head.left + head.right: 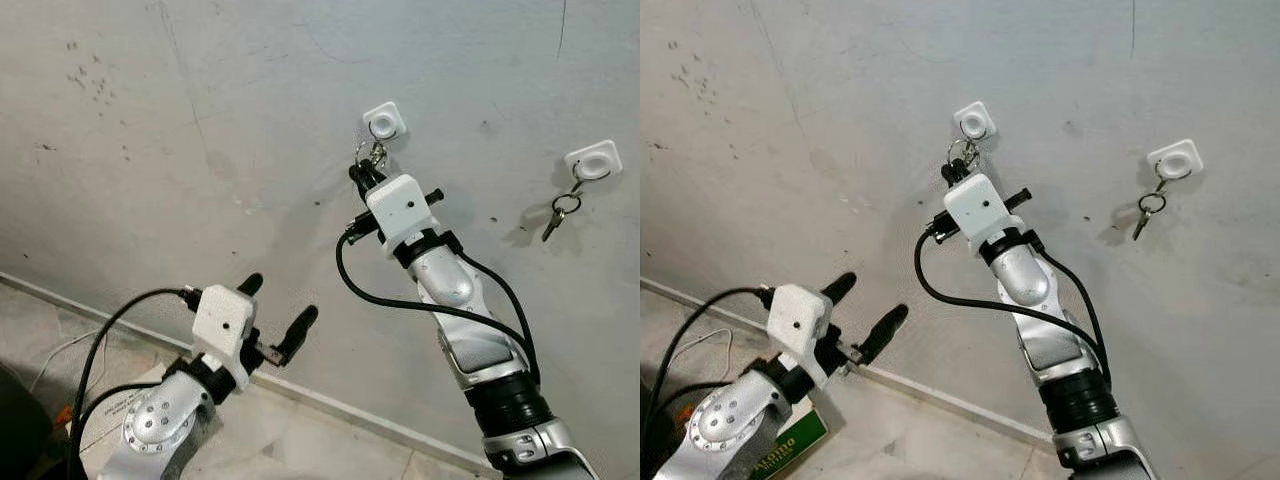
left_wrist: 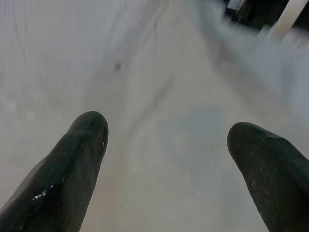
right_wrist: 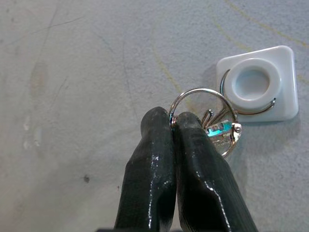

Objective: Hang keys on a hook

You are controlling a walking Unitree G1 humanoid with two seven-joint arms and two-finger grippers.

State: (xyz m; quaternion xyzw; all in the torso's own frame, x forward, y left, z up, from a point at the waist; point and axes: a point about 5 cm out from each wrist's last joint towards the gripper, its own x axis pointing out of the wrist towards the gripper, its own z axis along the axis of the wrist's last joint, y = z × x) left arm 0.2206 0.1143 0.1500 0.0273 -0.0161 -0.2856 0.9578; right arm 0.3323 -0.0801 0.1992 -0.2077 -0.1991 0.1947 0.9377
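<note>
— reaching up the wall, the right gripper (image 3: pixel 172 126) has its fingers (image 3: pixel 149 169) pressed together on the key ring (image 3: pixel 200 104). where's the ring against the hook?

— just below the white hook (image 3: pixel 256 83), near its lower edge; can't tell if it touches the wire loop. keys (image 3: pixel 219 131) bunch beside the fingertips.

— other arm?

— left gripper (image 1: pixel 275 310) sits low, near the skirting (image 1: pixel 330 402), fingers wide apart, holding nothing.

— anything else on the wall?

— a second white hook (image 1: pixel 592 160) off to the right, a ring and key (image 1: pixel 558 215) hanging from it.
</note>
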